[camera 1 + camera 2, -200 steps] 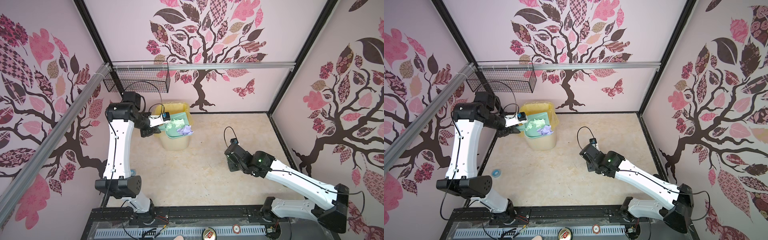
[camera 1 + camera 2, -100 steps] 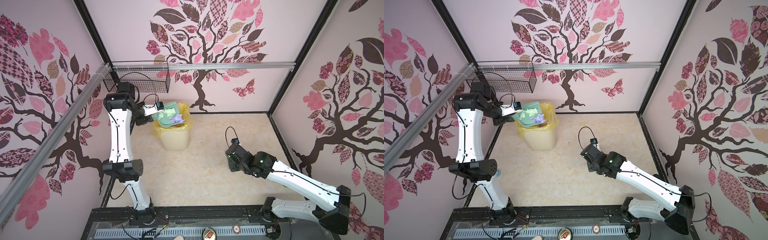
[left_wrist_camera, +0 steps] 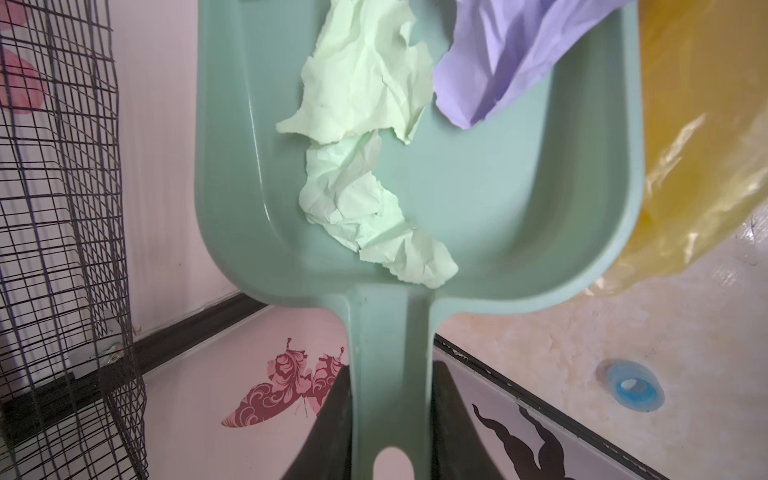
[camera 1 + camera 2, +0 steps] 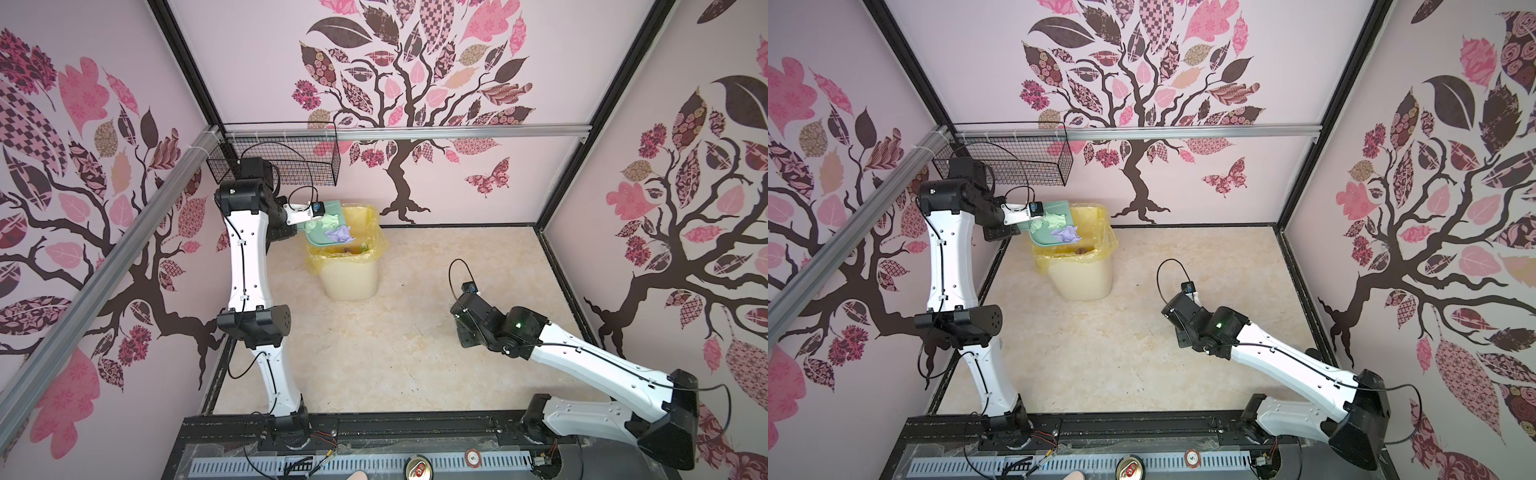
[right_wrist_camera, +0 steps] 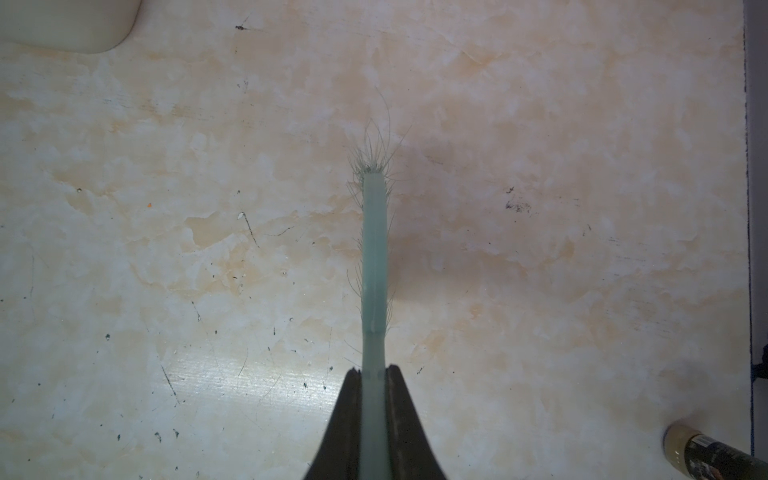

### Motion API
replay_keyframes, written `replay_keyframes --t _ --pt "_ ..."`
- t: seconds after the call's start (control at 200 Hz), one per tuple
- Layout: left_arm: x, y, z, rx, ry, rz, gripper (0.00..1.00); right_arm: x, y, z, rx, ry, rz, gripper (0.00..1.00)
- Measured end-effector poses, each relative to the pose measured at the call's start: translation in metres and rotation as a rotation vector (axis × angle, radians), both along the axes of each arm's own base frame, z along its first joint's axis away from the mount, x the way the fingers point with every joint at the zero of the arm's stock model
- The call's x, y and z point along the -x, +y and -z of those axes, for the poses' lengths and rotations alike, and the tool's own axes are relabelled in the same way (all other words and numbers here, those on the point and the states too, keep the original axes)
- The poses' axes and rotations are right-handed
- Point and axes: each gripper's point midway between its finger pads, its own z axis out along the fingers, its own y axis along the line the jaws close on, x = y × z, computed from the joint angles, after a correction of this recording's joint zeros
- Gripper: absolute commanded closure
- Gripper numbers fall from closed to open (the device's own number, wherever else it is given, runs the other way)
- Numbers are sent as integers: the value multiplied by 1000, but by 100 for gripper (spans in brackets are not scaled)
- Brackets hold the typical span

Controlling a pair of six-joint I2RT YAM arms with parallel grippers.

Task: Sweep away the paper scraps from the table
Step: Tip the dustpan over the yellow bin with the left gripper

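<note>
A teal dustpan point(image 3: 498, 199) hangs tilted over the mouth of the yellow-lined bin point(image 4: 351, 278) at the table's back left. My left gripper point(image 3: 390, 374) is shut on its handle. Inside the pan lie paper scraps, pale green wads point(image 3: 365, 83) and a lilac one point(image 3: 498, 54); in both top views the lilac one point(image 4: 340, 235) point(image 4: 1066, 235) sits near the pan's lower lip. More scraps show inside the bin point(image 4: 361, 247). My right gripper point(image 5: 374, 372) is shut on the teal brush point(image 5: 375, 249), low over the bare beige table point(image 4: 415, 332) at the right.
A black wire basket point(image 4: 286, 164) hangs on the back wall just behind the left arm's wrist. A small blue ring point(image 3: 633, 390) lies on the table by the left edge. A dark bottle-like object point(image 5: 706, 453) lies near the table's black frame, close to the right gripper.
The left arm has straightened up and carried the dustpan toward the back left over the bin. The right arm with the brush has hardly moved.
</note>
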Motion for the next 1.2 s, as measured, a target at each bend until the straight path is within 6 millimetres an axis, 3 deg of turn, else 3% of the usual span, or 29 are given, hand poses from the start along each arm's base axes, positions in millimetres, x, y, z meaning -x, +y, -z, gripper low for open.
replay_keyframes --t 0.165,0.355,0.63,0.885,1.055,1.2 --pt "-4 -1 -2 -72 -19 18 100 -2 -1 -1 -3 -5 4 100" --pt "-17 -9 -17 -204 -117 68 100 -4 3 -2 -20 -11 3 100" --pt "-25 -24 -42 -453 -329 189 100 -3 2 4 -16 -3 1 100" --pt "-51 -26 -67 -572 -555 210 100 1 -1 15 -4 13 -1 100" --pt "-60 -30 -113 -564 -729 172 100 2 -2 13 -11 6 -1 100" --pt "-37 -35 -181 -456 -857 113 100 2 -4 11 -11 0 1 100"
